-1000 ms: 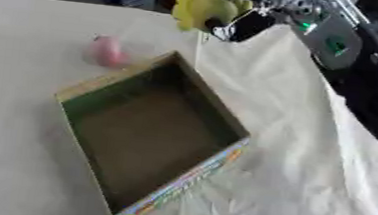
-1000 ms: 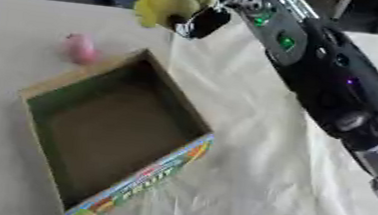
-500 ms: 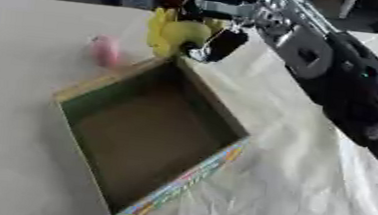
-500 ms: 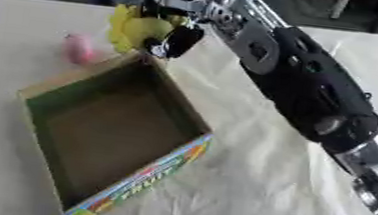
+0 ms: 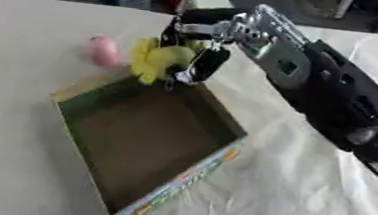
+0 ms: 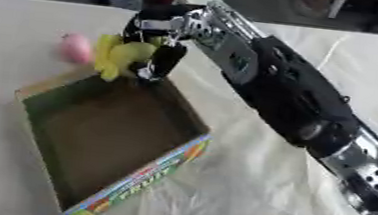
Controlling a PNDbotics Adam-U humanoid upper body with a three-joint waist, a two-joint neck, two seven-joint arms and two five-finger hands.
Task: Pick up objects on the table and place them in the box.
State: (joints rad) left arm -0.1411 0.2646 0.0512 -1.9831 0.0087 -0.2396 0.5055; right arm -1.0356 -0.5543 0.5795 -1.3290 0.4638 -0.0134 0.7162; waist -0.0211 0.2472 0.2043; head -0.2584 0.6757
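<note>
Left eye view showed a pink object [image 5: 103, 50] lying on the table [image 5: 18, 86] just beside the open box [image 5: 150, 135]; above the box's far corner, the right hand [image 5: 194, 55] had its fingers curled round a yellow toy [image 5: 156, 61].

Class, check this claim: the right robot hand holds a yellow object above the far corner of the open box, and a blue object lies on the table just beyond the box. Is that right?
Not quite. The object on the table beyond the box is pink, not blue, as the left eye view shows. The rest stands: the right robot hand holds the yellow object above the open box's far corner.
</note>
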